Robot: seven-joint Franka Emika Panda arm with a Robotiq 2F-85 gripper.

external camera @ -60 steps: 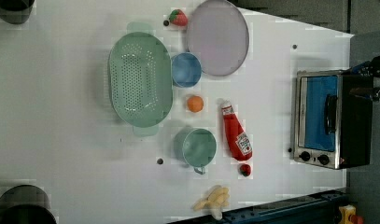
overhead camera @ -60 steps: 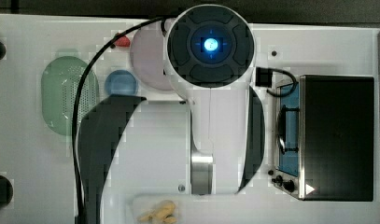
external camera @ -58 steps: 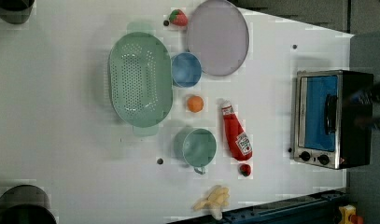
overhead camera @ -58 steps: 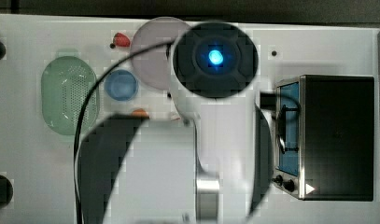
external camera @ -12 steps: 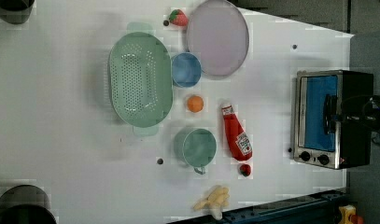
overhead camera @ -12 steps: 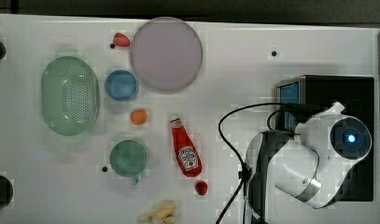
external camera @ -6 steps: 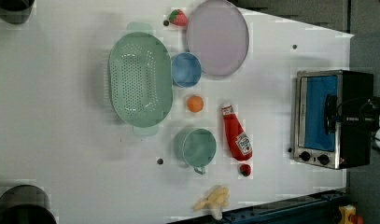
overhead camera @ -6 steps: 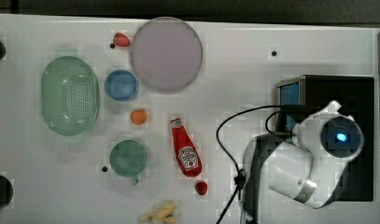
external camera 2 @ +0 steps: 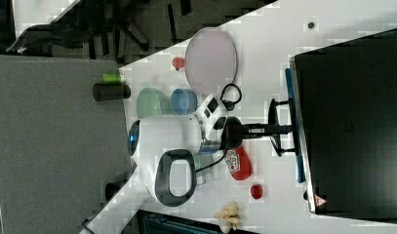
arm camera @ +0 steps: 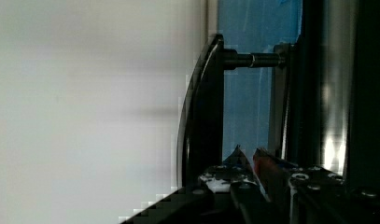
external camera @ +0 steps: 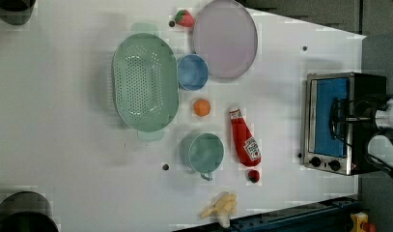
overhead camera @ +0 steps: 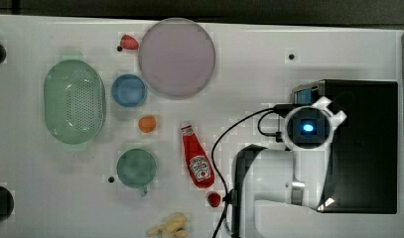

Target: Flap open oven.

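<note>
The oven (overhead camera: 363,148) is a black box at the top view's right, its blue glass door (external camera: 329,116) slightly open in the silver frame. My wrist (overhead camera: 307,128) hangs over the front edge and points down. My gripper (external camera: 351,117) sits at the middle of the dark bar handle (external camera: 336,116). In the wrist view the fingertips (arm camera: 262,158) stand close together with a slim gap and nothing between them, in the space between the handle (arm camera: 201,116) and the glass (arm camera: 246,102). In the right view my gripper (external camera 2: 281,129) crosses the handle (external camera 2: 273,127).
On the white table, to the top view's left of the oven, lie a ketchup bottle (overhead camera: 197,158), a green cup (overhead camera: 136,167), a green colander (overhead camera: 74,101), a blue bowl (overhead camera: 129,90), a purple plate (overhead camera: 176,57) and small fruit. My black cable (overhead camera: 229,144) loops beside the arm.
My wrist has moved towards the top view's left, from above the oven's top to above its front edge and handle. The door has begun to open.
</note>
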